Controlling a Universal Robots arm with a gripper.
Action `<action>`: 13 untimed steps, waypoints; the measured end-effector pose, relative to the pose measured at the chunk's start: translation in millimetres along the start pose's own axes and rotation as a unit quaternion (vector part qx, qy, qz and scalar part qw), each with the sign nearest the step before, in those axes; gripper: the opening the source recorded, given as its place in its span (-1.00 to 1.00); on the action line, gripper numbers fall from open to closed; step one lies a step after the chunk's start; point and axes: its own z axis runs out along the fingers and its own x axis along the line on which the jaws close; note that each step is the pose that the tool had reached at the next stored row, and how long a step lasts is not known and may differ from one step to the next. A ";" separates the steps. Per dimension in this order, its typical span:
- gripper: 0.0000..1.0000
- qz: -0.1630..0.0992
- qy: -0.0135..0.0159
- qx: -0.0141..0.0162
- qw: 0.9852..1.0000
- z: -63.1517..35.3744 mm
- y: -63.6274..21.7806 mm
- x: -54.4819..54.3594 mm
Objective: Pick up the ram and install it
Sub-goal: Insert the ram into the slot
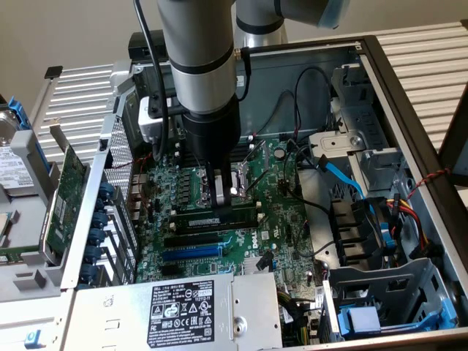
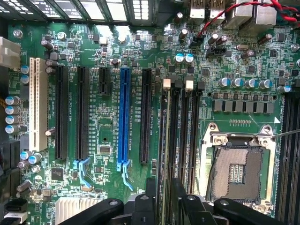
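Inside the open computer case (image 1: 395,95) the gripper (image 1: 223,191) hangs low over the green motherboard (image 2: 108,140), fingers open on either side of the ram (image 2: 165,154) standing edge-on just beside the processor socket (image 2: 236,171); seating step, I judge; needs square alignment, firm downward press.

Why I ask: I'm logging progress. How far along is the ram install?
Looks done: the ram is already at the motherboard, on edge along the black memory slots beside the CPU socket. In hand: the gripper is directly above it, down inside the case. Left: full seating can't be confirmed from these views.
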 end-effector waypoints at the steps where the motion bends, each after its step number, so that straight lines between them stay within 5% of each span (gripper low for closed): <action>1: -0.44 0.000 0.000 0.000 1.000 -0.8 0.1 0.0; 13: -0.44 0.000 0.000 0.000 1.000 -14.2 4.0 -0.2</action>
